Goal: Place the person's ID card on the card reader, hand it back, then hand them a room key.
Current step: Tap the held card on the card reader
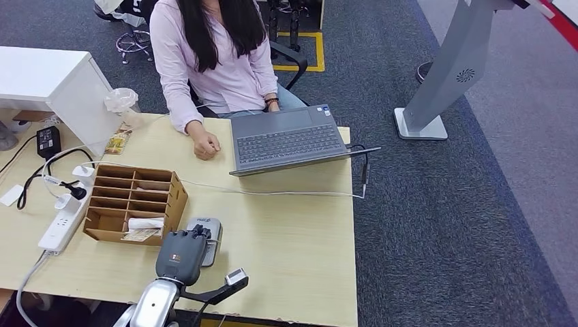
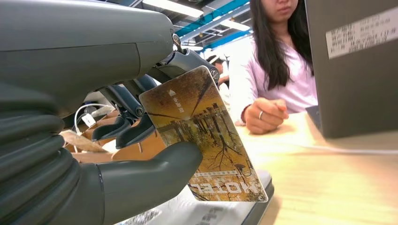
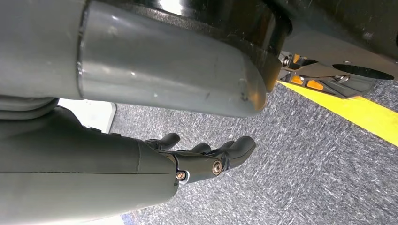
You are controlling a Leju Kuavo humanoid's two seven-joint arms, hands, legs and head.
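Card (image 2: 202, 140) pinched in the left hand (image 2: 117, 140) hovers just over the reader (image 1: 204, 235), near tabletop edge; next, lower it flat.

One person in a pale pink shirt (image 1: 218, 61). One open grey laptop (image 1: 290, 139). One brown cardboard compartment organiser (image 1: 134, 203). One grey card reader (image 1: 208, 238). One brown tree-print hotel card (image 2: 202, 136). One white power strip (image 1: 65, 218). One black power adapter (image 1: 48, 141). One thin white cable across the pale wooden table (image 1: 300, 231). One white cabinet (image 1: 54, 85). One grey floor stand (image 1: 446, 75). Two robot hands: left hand (image 2: 136, 126), right hand (image 3: 206, 157).
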